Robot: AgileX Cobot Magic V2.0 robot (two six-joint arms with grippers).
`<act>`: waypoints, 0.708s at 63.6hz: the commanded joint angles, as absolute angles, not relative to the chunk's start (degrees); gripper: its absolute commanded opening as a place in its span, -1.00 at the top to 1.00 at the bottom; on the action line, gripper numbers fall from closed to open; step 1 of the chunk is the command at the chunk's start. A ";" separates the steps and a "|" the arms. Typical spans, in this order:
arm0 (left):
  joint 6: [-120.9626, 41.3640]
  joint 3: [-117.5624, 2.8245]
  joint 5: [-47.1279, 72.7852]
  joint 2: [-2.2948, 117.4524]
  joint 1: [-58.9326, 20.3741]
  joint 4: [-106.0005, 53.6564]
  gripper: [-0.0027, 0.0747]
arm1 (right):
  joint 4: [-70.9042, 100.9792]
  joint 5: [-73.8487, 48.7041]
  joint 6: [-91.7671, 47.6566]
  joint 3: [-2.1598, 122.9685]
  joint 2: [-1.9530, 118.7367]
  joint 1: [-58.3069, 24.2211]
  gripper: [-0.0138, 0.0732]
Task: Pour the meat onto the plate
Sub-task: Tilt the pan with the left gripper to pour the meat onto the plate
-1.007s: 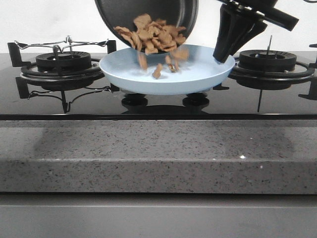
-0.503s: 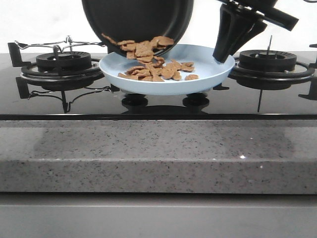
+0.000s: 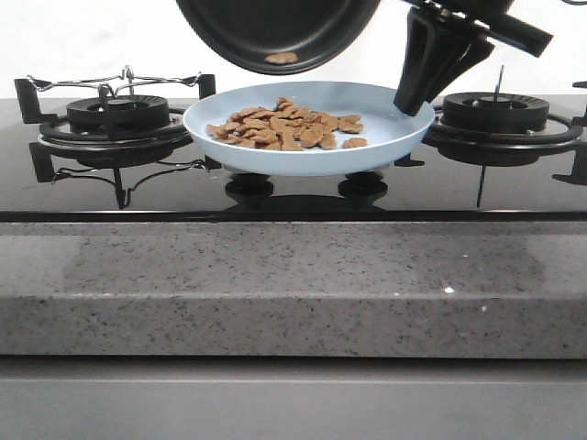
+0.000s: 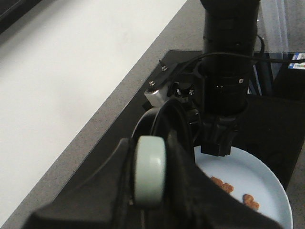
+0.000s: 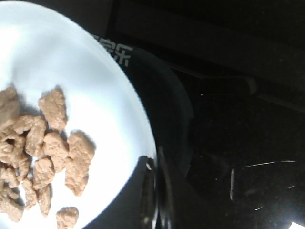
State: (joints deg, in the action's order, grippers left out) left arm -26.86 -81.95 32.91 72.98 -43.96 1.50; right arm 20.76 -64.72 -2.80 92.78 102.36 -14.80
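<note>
The pale-blue plate point(image 3: 307, 154) sits mid-hob between two burners, with the meat point(image 3: 284, 128) in a loose flat pile on it. The black frying pan point(image 3: 280, 27) hangs tilted above the plate, one meat piece point(image 3: 281, 58) still stuck inside. My left gripper point(image 4: 150, 157) is shut on the pan's pale-green handle point(image 4: 149, 179); it is hidden in the front view. My right gripper point(image 3: 410, 104) is shut on the plate's right rim point(image 5: 143, 143); the right wrist view shows it point(image 5: 155, 191) beside the meat point(image 5: 52, 157). The plate also shows in the left wrist view point(image 4: 269, 191).
A gas burner with a wire pan support point(image 3: 115, 115) stands left of the plate and another burner point(image 3: 495, 115) right of it. The hob is black glass point(image 3: 293, 197). A grey speckled stone counter edge point(image 3: 293, 275) runs along the front.
The meat has slid out of the pan and now lies settled on the plate. The pan has lifted higher and shifted right. The right gripper has not moved.
</note>
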 commanded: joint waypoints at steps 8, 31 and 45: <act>-26.26 -84.16 25.46 70.91 -44.50 2.44 0.98 | 22.55 -63.61 -3.39 94.13 98.92 -14.75 0.82; -26.26 -84.16 25.47 70.91 -44.50 2.44 0.98 | 22.55 -63.61 -3.39 94.13 98.92 -14.75 0.82; -26.26 -84.16 25.47 70.91 -44.50 0.89 0.98 | 22.55 -63.61 -3.39 94.13 98.92 -14.75 0.82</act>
